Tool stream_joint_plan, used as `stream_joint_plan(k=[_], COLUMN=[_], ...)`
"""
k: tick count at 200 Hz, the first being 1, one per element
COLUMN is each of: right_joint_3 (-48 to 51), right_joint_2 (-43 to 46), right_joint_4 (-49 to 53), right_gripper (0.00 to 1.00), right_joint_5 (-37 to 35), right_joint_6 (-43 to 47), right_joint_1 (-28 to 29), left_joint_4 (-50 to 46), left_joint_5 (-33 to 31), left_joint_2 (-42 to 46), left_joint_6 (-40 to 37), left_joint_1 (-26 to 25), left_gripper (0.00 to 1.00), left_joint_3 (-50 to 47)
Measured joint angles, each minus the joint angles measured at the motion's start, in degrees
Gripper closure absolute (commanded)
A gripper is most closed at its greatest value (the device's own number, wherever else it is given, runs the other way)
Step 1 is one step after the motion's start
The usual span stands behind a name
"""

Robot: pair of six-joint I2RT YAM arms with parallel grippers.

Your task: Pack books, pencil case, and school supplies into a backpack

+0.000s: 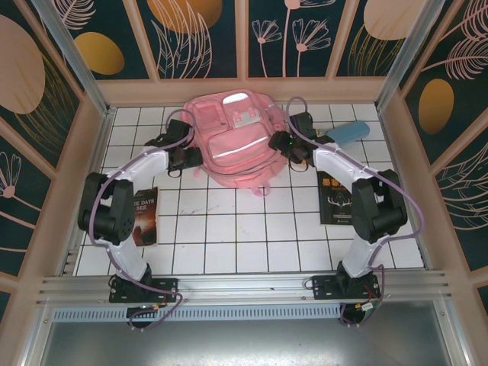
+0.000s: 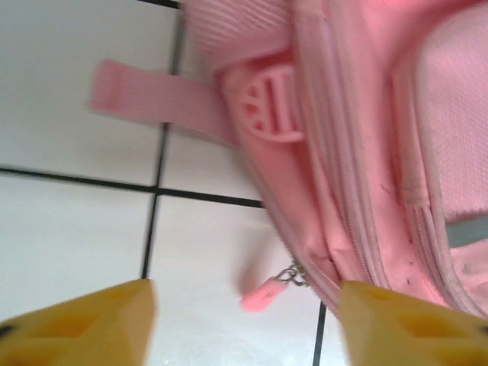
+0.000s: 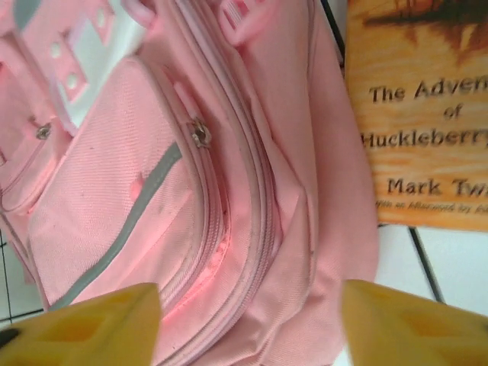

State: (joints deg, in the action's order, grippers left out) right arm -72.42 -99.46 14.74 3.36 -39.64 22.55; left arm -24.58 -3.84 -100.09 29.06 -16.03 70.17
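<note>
Your big soft pink fabric backpack [image 1: 235,141] lies flat at the far middle of the white-tiled desk [image 1: 229,236], front pockets up, top end near the back wall. In the top view the L jaws sit at its left edge and the R jaws at its right edge, both close to the fabric.

Both pairs are spread wide w/ nothing held. On the L wrist cam the yellow fingertips [image 2: 84,324] frame tile and a small pink zip pull [image 2: 263,293] lying just off the bag's edge. Above it, a pink strap [image 2: 145,99] w/ a plastic buckle [image 2: 267,107] sticks out over the tile. On the R wrist cam the yellow fingertips [image 3: 84,324] straddle the bag's side seam & pocket zips.

The light blue oblong pencil case [image 1: 347,133] lies far right, beyond the R arm, apart from the bag. A thin dark book w/ orange glow [image 1: 143,216] lies by the L arm, near the desk's left edge. A flat black booklet [image 1: 335,197] lies right, partly under the R arm. The R wrist cam shows an orange-cover book [image 3: 419,114], "Mark Tw" legible. Its edge meets the bag's side; can't tell if touching or tucked under.

Open room: tile btwn the two arms, on the near side of the bag.
</note>
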Motion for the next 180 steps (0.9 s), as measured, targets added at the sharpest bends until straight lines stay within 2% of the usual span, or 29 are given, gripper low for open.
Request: stream_joint_plan(k=[16,24,44,83,124,180], right_joint_3=[0.72,0.85,0.87,0.92,0.92,0.92], right_joint_2=[2.51,3.52,5.18,5.44,5.42,5.27], right_joint_4=[-0.55,-1.01,-2.25,-3.04,-3.5,-3.65], right_gripper=[0.21,0.18,0.13,0.11,0.11,0.14], right_joint_5=[-0.11,-0.09,0.13,0.81,1.36,1.44], right_joint_6=[1.4,1.81,3.26,4.42,4.63,4.68], right_joint_1=[-0.24,-0.2,0.13,1.62,2.97,2.97], left_joint_4=[-1.57,-2.54,-4.33,-8.07,-7.52,-0.39], left_joint_5=[-1.92,-3.02,-5.14,-8.17,-2.75,6.4], left_joint_2=[5.03,7.67,12.68,15.85,15.39,15.61], left_joint_6=[1.64,2.51,5.44,11.72,15.37,19.39], left_joint_1=[1.29,2.14,4.83,7.34,7.34,5.51], left_gripper=[0.12,0.1,0.09,0.07,0.1,0.12], left_joint_3=[-2.47,-3.98,-8.41,-18.84,-25.11,-25.55])
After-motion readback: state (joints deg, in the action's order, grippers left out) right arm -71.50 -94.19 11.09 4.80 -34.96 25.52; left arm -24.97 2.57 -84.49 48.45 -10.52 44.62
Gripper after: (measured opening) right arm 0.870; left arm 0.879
